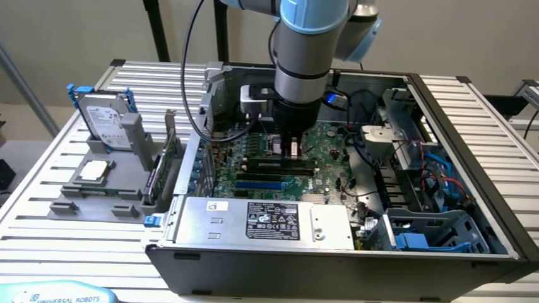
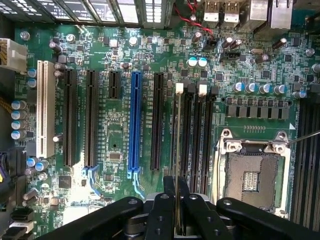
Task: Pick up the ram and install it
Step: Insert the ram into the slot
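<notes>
1. The claw (image 2: pixel 177 210) is closed narrowly on the ram (image 2: pixel 178 150), which the wrist view shows edge-on as a thin pale line running out from between the black fingers (image 2: pixel 165 207).
2. In the exterior view the claw (image 1: pixel 292 146) hangs straight down inside the open computer case (image 1: pixel 337 249), low over the motherboard (image 1: pixel 324 142), with the ram (image 1: pixel 293 150) a long dark bar crosswise at its tip.
3. Progress, as I judge it: picking up is done, since the stick is in the grip and off the surface (image 1: pixel 50 189). Seating is not finished; whether its lower edge already touches a slot cannot be told.
4. The ram stands on edge, its board plane vertical. Its long axis lies along the black memory slots (image 2: pixel 197 140) and appears lined up with the slot that has a white latch (image 2: pixel 179 89) at its far end.
5. The blue expansion slot (image 2: pixel 135 125) lies parallel, well to one side; the CPU socket (image 2: pixel 252 172) sits on the other side of the memory slots.
6. Outside the case, a hard drive (image 1: pixel 105 120) stands in a grey holder (image 1: pixel 101 189) at the exterior view's left.
</notes>
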